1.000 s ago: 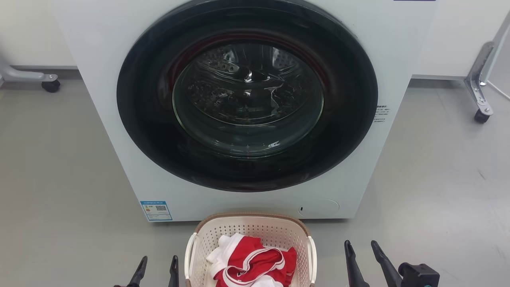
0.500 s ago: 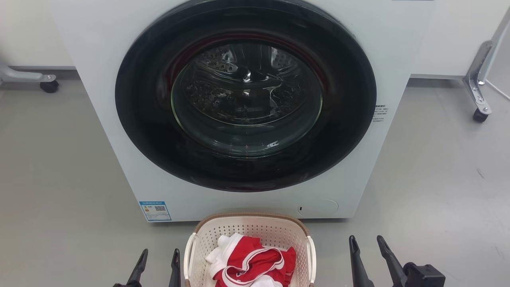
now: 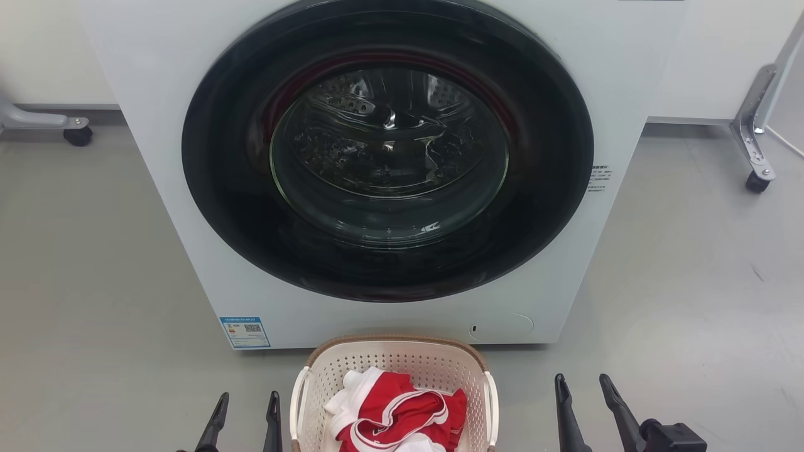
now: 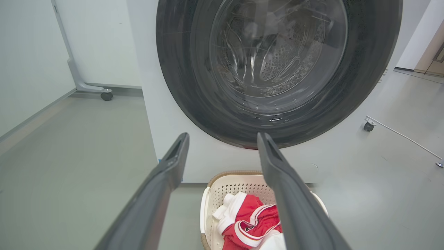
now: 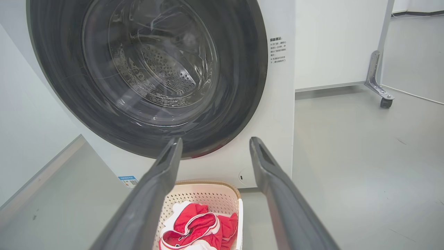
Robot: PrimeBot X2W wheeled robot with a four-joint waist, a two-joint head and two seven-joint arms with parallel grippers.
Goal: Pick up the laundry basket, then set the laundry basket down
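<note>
Currently the left gripper [image 3: 248, 403] and right gripper [image 3: 581, 384] flank the laundry basket [image 3: 396, 342], both spread and empty; uneven handle grasps could tip its red clothes [image 3: 402, 414] out.

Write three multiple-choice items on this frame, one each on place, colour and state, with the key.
1. Where is the laundry basket?
A. on a table
B. inside the drum
C. on the floor in front of the washing machine

2. What colours is the garment in it?
A. blue and grey
B. red and white
C. all black

3. How are the left gripper and right gripper?
A. both open, holding nothing
B. both shut on the handles
C. one shut on the rim

Key:
1 C, the head view shows it on the grey floor below the door.
2 B, it is red cloth with white trim.
3 A, each wrist view shows a wide gap with nothing gripped.
</note>
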